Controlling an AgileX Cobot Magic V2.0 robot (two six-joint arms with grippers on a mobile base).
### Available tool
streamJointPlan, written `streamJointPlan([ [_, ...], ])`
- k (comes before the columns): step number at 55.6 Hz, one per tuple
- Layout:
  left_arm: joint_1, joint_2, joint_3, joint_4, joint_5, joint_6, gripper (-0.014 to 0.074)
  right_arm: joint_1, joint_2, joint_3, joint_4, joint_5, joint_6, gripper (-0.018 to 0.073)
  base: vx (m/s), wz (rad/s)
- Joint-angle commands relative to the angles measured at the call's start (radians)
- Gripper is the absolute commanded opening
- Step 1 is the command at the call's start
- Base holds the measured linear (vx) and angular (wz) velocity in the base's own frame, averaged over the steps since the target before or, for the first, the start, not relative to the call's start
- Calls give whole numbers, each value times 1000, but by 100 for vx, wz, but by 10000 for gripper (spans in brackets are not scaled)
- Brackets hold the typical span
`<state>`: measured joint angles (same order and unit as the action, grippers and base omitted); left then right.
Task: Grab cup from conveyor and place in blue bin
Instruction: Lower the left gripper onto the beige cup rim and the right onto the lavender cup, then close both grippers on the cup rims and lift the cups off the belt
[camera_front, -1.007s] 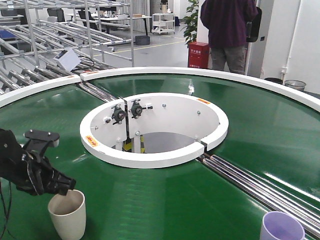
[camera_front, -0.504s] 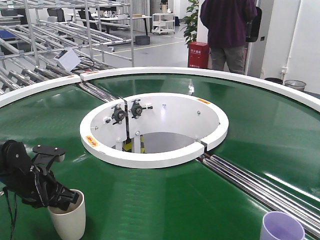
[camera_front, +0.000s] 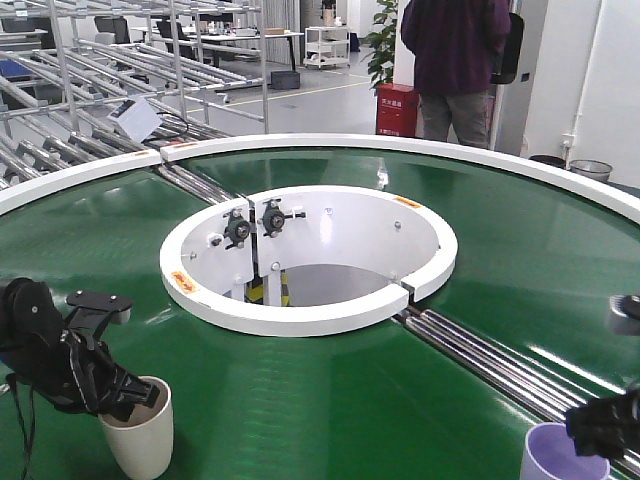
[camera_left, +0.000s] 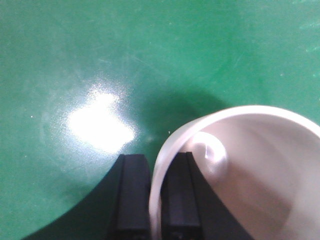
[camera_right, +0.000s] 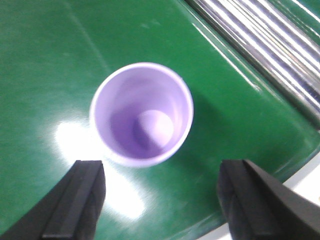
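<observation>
A cream cup (camera_front: 140, 432) stands upright on the conveyor's green belt (camera_front: 330, 400) at the front left. My left gripper (camera_front: 132, 395) is shut on its rim, one finger (camera_left: 132, 195) outside the wall and one inside the cup (camera_left: 250, 170). A lilac cup (camera_front: 562, 455) stands upright at the front right. My right gripper (camera_front: 605, 425) is open just above and beside it; in the right wrist view the lilac cup (camera_right: 142, 114) sits ahead of the wide-apart fingers (camera_right: 80, 200). The blue bin is out of view.
The white-walled central opening (camera_front: 310, 255) lies in the middle of the ring. Steel rollers (camera_front: 500, 365) cross the belt at the right, close to the lilac cup. A person (camera_front: 455, 60) stands beyond the far rim. Metal racks (camera_front: 120, 70) fill the back left.
My left gripper came down onto the cream cup's rim and closed on it. My right gripper has entered at the lower right, beside the lilac cup.
</observation>
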<state>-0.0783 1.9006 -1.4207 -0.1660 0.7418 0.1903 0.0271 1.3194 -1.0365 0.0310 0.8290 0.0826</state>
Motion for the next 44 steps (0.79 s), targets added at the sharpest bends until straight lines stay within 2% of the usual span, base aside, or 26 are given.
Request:
streamJointPlan([
  [1, -1, -52, -30, -3, -37, -2, -8, -3, 60, -98, -31, -17, 17, 532, 0, 0],
  [9, -1, -52, -30, -3, -33, -2, -8, -3, 163, -138, -76, -28, 60, 532, 0, 0],
  [22, -1, -52, -30, -4, -34, -2, -8, -3, 293, -139, -77, -26, 60, 489, 0, 0],
  [30, -1, -52, -30, -4, -36, -2, -8, -3, 306, -139, -77, -47, 59, 370, 0, 0],
  [44, -1, -52, -30, -4, -35, -2, -8, -3, 303, -139, -76, -102, 52, 46, 0, 0],
])
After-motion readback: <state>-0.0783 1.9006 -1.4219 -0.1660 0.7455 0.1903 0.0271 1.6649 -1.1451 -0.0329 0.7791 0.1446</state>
